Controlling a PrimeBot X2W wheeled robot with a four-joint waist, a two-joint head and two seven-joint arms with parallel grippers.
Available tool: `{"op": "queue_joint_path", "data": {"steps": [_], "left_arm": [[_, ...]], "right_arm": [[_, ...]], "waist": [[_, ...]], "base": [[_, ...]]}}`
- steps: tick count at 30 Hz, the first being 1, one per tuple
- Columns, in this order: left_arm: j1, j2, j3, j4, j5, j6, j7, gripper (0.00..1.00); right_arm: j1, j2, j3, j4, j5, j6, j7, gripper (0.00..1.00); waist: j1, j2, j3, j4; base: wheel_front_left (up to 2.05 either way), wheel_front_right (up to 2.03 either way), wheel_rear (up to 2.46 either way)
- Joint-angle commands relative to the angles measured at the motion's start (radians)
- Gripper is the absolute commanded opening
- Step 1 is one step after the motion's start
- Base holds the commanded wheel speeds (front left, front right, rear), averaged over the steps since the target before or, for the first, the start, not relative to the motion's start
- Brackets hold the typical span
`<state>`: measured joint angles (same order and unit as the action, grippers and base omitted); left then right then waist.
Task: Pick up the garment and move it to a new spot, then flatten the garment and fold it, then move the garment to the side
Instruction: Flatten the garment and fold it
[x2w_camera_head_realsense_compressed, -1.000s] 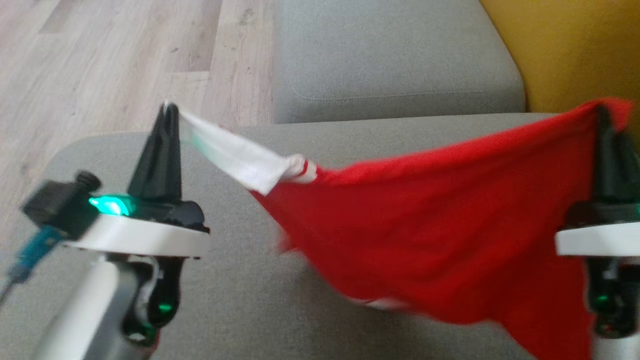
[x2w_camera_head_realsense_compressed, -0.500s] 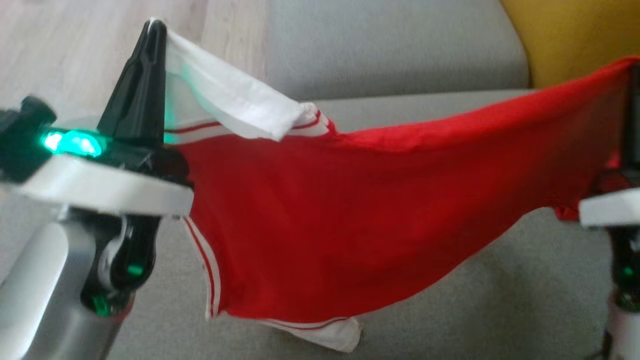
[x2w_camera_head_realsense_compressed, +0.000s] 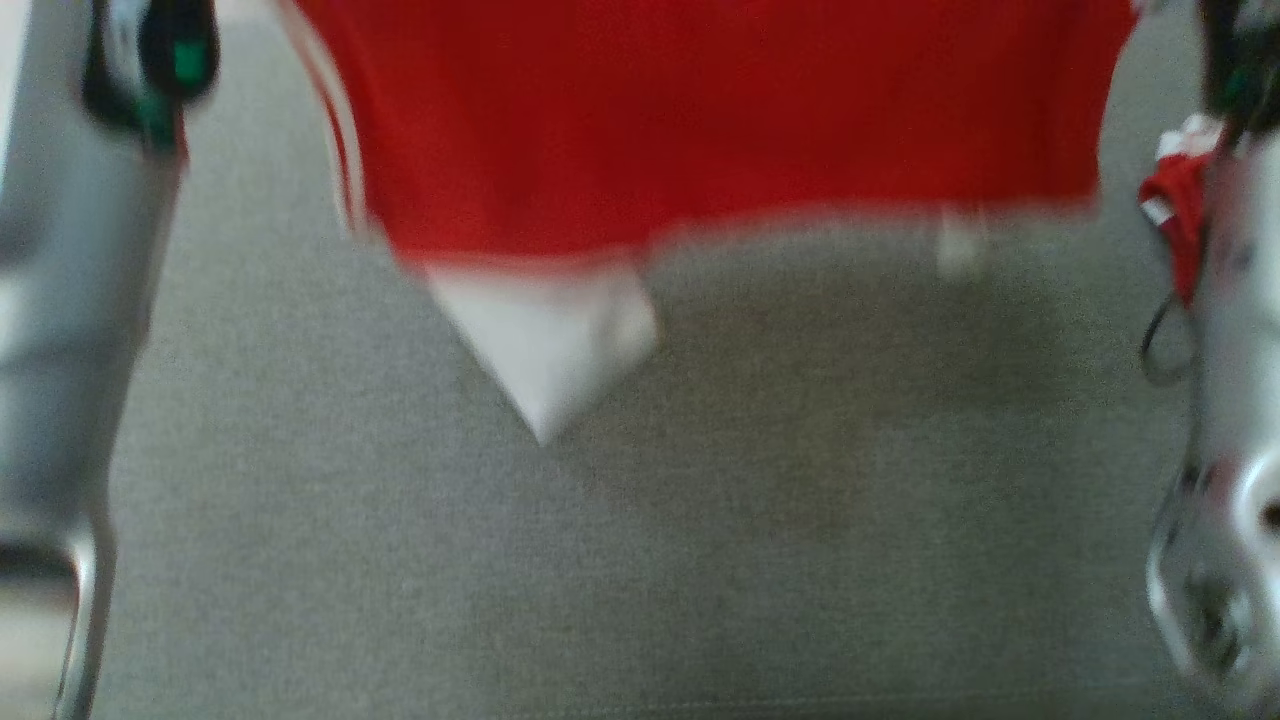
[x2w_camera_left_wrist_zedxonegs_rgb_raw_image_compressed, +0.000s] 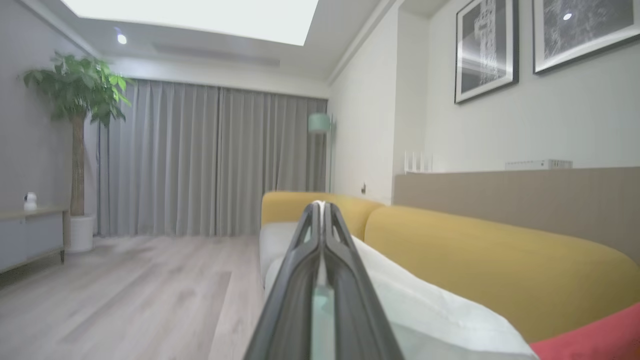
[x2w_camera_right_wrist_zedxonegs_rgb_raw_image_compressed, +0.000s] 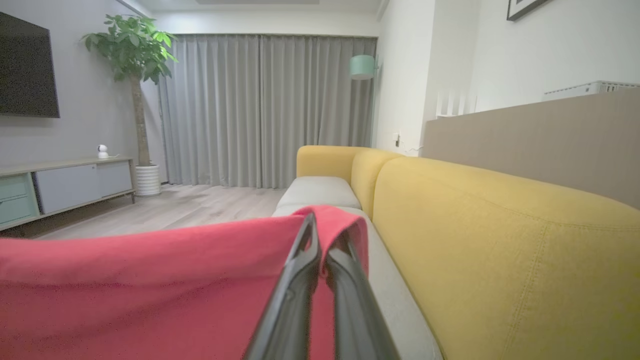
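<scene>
Grey woven sofa seat (x2w_camera_head_realsense_compressed: 700, 560), yellow backrest (x2w_camera_right_wrist_zedxonegs_rgb_raw_image_compressed: 500, 260) along one side, pale wood floor (x2w_camera_right_wrist_zedxonegs_rgb_raw_image_compressed: 190, 205) beyond.

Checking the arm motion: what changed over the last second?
Both arms went forward. The garment, slung between the hands a second ago, now hangs farther forward, with its hem and a white sleeve dangling over the grey seat. The head view shifted too, so part of that is camera motion. Unchanged: left hand shut on the white end, right hand shut on the red edge; nothing let go.
</scene>
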<state>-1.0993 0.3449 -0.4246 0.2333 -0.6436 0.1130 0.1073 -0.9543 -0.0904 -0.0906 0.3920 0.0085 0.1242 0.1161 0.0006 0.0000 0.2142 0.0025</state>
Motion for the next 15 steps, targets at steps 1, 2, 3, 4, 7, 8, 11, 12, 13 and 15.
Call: {"op": "queue_joint_path", "data": {"steps": [1, 2, 3, 4, 7, 8, 11, 12, 13, 15], "left_arm": [[-0.103, 0.017, 0.039, 0.019, 0.03, -0.008, -0.05, 0.0], [-0.156, 0.0, 0.038, 0.062, 0.052, -0.016, -0.106, 0.0], [-0.2, -0.019, 0.038, 0.104, 0.07, -0.021, -0.16, 0.0], [-0.233, -0.043, 0.039, 0.14, 0.075, -0.026, -0.207, 0.0], [-0.304, -0.097, 0.031, 0.224, 0.086, -0.052, -0.301, 0.0], [-0.316, -0.113, 0.029, 0.245, 0.083, -0.061, -0.314, 0.0], [-0.307, -0.142, 0.002, 0.296, 0.084, -0.097, -0.333, 0.0], [-0.293, -0.148, -0.006, 0.308, 0.084, -0.108, -0.337, 0.0], [-0.274, -0.153, -0.012, 0.318, 0.081, -0.115, -0.341, 0.0], [-0.227, -0.16, -0.018, 0.333, 0.071, -0.13, -0.347, 0.0]], "right_arm": [[-0.083, 0.001, 0.0, 0.019, -0.027, 0.007, -0.029, 0.0], [-0.135, 0.001, -0.018, 0.067, -0.052, 0.007, -0.05, 0.0], [-0.181, 0.001, -0.035, 0.112, -0.079, 0.007, -0.072, 0.0], [-0.219, 0.003, -0.051, 0.151, -0.107, 0.007, -0.094, 0.0], [-0.303, 0.004, -0.1, 0.244, -0.174, 0.007, -0.151, 0.0], [-0.323, 0.005, -0.114, 0.269, -0.193, 0.007, -0.168, 0.0], [-0.341, 0.012, -0.142, 0.347, -0.234, 0.007, -0.21, 0.0], [-0.337, 0.014, -0.15, 0.375, -0.242, 0.007, -0.221, 0.0], [-0.328, 0.016, -0.158, 0.402, -0.249, 0.007, -0.233, 0.0], [-0.303, 0.02, -0.169, 0.455, -0.264, 0.007, -0.256, 0.0]], "waist": [[-0.0006, 0.0, 0.065, 0.011], [-0.0006, 0.0, 0.075, 0.018], [-0.0006, 0.0, 0.08, 0.026], [-0.0006, 0.0, 0.084, 0.034], [-0.0006, 0.0, 0.1, 0.062], [-0.0006, 0.0, 0.11, 0.068], [-0.0006, 0.0, 0.144, 0.086], [-0.0006, 0.0, 0.156, 0.091], [-0.0006, 0.0, 0.168, 0.094], [-0.0006, 0.0, 0.191, 0.099]], "base": [[0.0, 0.0, 0.0], [0.0, 0.0, 0.0], [0.0, 0.0, 0.0], [0.0, 0.0, 0.0], [0.0, 0.0, 0.0], [0.0, 0.0, 0.0], [0.0, 0.0, 0.0], [0.0, 0.0, 0.0], [0.0, 0.0, 0.0], [0.0, 0.0, 0.0]]}}
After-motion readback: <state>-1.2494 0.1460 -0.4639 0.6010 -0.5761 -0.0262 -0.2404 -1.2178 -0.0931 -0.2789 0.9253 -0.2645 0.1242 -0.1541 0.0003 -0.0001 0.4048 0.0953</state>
